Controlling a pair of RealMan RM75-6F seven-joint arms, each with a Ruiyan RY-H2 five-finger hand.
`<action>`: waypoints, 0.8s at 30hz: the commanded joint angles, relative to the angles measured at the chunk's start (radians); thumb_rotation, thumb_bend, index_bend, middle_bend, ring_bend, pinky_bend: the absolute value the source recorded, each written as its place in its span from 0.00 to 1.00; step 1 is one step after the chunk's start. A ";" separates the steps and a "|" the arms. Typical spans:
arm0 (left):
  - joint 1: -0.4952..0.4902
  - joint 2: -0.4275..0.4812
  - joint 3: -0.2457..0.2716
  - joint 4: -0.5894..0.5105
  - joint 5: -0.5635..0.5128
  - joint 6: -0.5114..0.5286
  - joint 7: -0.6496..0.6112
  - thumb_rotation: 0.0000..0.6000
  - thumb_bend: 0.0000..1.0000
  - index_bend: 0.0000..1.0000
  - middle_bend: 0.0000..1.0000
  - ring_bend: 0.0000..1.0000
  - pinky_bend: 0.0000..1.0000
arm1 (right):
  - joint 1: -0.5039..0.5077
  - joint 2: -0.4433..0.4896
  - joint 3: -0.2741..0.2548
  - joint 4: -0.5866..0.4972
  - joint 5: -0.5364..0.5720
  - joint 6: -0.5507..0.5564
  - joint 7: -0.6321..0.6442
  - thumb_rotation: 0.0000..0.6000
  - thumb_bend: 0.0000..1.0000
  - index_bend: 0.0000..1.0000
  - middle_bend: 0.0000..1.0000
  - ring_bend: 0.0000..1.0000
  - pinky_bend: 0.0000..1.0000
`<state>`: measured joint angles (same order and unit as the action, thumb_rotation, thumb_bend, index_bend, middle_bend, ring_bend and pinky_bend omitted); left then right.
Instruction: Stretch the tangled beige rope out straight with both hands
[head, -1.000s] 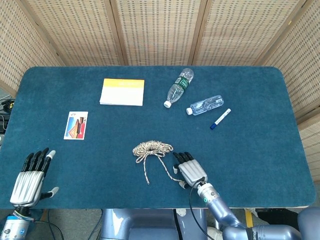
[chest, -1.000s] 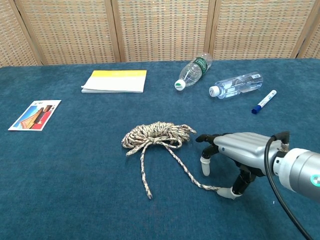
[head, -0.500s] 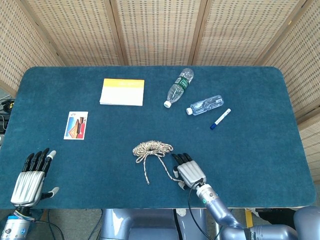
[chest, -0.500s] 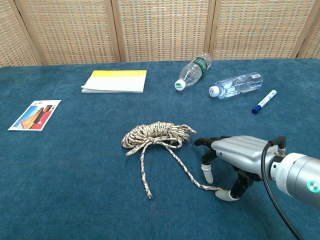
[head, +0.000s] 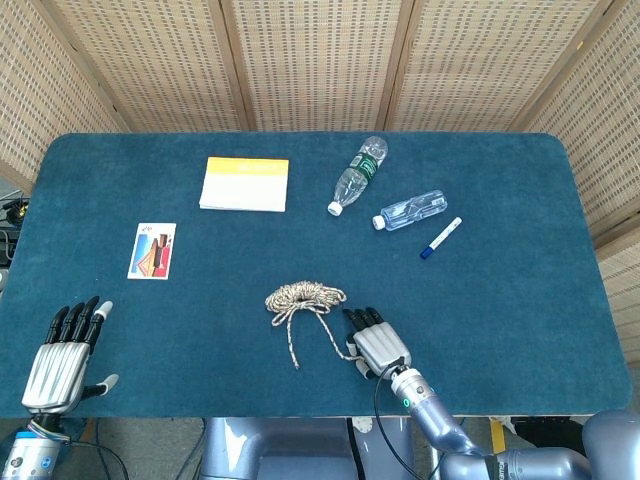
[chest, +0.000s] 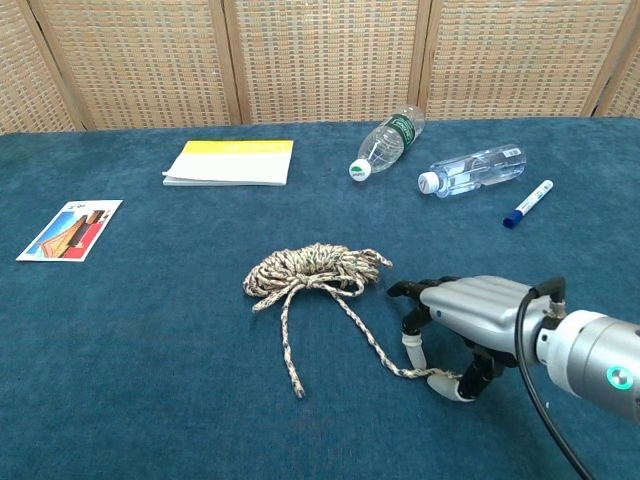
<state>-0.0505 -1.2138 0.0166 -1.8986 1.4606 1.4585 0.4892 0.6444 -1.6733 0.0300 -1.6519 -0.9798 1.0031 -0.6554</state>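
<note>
The beige rope (head: 305, 296) lies in a tangled coil (chest: 315, 268) at the middle of the blue table. One loose end stops on the cloth in front of the coil, and the other strand runs right to my right hand (chest: 470, 312). That hand (head: 378, 345) hovers low over this strand, fingers curved down. Its thumb tip (chest: 445, 386) touches the rope's end, and a fingertip (chest: 412, 352) stands just beside the strand, with a gap left between the two. My left hand (head: 62, 358) lies flat with spread fingers at the near left edge, far from the rope and holding nothing.
Behind the rope are a yellow-and-white notebook (chest: 230, 161), two clear plastic bottles lying down (chest: 385, 143) (chest: 472, 170) and a blue-capped marker (chest: 528, 203). A picture card (chest: 68, 229) lies at the left. Wicker screens close off the back.
My right hand has shifted slightly left and nearer over the rope's end, and its thumb and finger have drawn closer together around the strand. The left hand and the coil have not moved.
</note>
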 joint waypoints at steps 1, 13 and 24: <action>0.000 0.000 0.000 0.000 0.000 0.000 0.000 1.00 0.00 0.00 0.00 0.00 0.00 | 0.001 -0.002 -0.001 0.002 -0.002 0.003 0.000 1.00 0.40 0.51 0.00 0.00 0.00; -0.007 -0.009 0.002 0.008 0.002 -0.005 0.009 1.00 0.00 0.00 0.00 0.00 0.00 | -0.001 -0.013 -0.005 0.017 -0.025 0.017 0.012 1.00 0.45 0.58 0.00 0.00 0.00; -0.137 -0.089 -0.031 0.126 0.134 -0.112 0.039 1.00 0.09 0.00 0.00 0.00 0.00 | 0.016 0.000 -0.004 0.030 -0.089 0.041 -0.030 1.00 0.47 0.59 0.00 0.00 0.00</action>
<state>-0.1295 -1.2737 -0.0015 -1.8163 1.5379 1.4030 0.5193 0.6548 -1.6756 0.0241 -1.6264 -1.0605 1.0370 -0.6699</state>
